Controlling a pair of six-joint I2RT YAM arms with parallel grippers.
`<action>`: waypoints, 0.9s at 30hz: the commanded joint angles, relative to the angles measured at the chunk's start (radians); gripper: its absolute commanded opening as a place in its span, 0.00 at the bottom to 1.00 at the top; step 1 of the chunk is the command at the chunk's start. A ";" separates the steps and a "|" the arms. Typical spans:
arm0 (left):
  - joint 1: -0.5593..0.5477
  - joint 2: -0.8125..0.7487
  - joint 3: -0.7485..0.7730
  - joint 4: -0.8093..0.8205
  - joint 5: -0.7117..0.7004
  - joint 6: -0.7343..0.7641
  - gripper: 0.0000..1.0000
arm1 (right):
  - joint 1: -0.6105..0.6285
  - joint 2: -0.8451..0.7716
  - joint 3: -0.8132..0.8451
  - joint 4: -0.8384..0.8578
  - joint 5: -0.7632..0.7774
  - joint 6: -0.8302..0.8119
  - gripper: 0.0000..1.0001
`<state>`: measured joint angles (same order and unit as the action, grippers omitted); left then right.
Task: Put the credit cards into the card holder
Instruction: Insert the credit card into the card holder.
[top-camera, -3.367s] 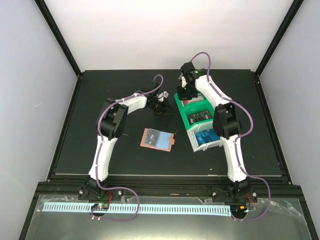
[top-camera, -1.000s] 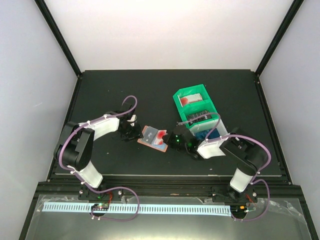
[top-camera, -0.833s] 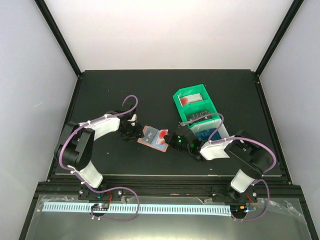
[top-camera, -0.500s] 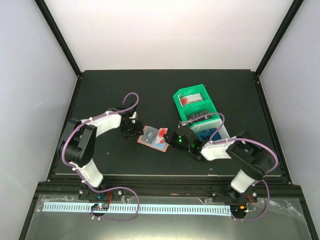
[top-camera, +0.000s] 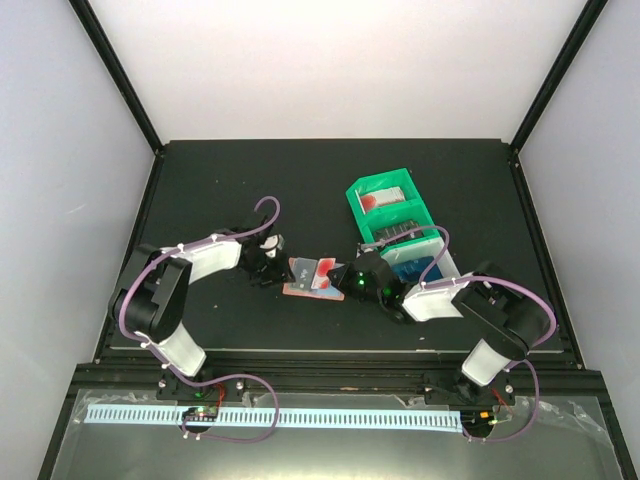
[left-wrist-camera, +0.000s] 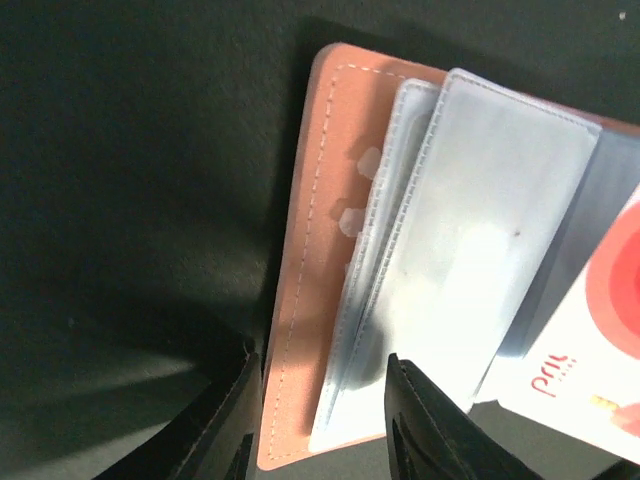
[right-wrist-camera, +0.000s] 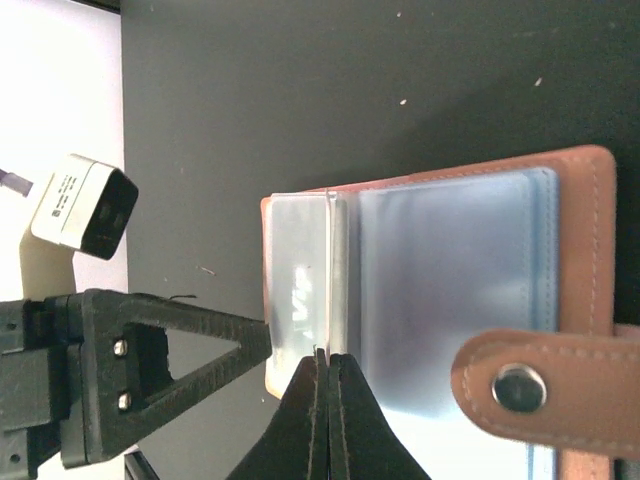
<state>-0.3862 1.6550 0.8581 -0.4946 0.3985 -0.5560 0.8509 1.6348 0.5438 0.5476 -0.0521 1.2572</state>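
The red-and-white card (top-camera: 323, 268) is thin, stiff, light plastic with a slick face, so I judge it is best pinched by a short edge and steered in edge-first; squeezed mid-face it could bow or slip. The card holder (top-camera: 305, 277) lies open on the dark counter (top-camera: 200, 190) between the two arms, near the green tray (top-camera: 356, 193) that has the other cards. It looks soft and floppy, and its clear sleeves (left-wrist-camera: 470, 230) are limp and glossy, so it probably slides or folds unless pinned at its outer cover edge. The right fingers (right-wrist-camera: 322, 400) are pressed together on the card, which shows edge-on as a thin line over the spine of the sleeves, to the left of the snap tab (right-wrist-camera: 530, 385). Whether its leading edge has entered a pocket I cannot tell. The left fingers (left-wrist-camera: 228, 430) are spread apart, straddling the near edge of the orange cover and sleeves; they grip nothing, and contact with the cover cannot be made out
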 joint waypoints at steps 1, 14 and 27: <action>-0.015 0.012 -0.057 -0.025 0.025 -0.010 0.35 | -0.011 0.011 0.016 -0.015 0.003 -0.004 0.01; -0.019 0.014 -0.054 -0.027 -0.018 -0.002 0.33 | -0.024 0.069 0.054 -0.036 -0.065 -0.012 0.01; -0.020 0.026 -0.047 -0.024 -0.024 0.001 0.33 | -0.024 0.123 0.048 -0.019 -0.118 -0.035 0.01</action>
<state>-0.3943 1.6440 0.8333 -0.4786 0.4259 -0.5579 0.8295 1.7264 0.5919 0.5289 -0.1440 1.2564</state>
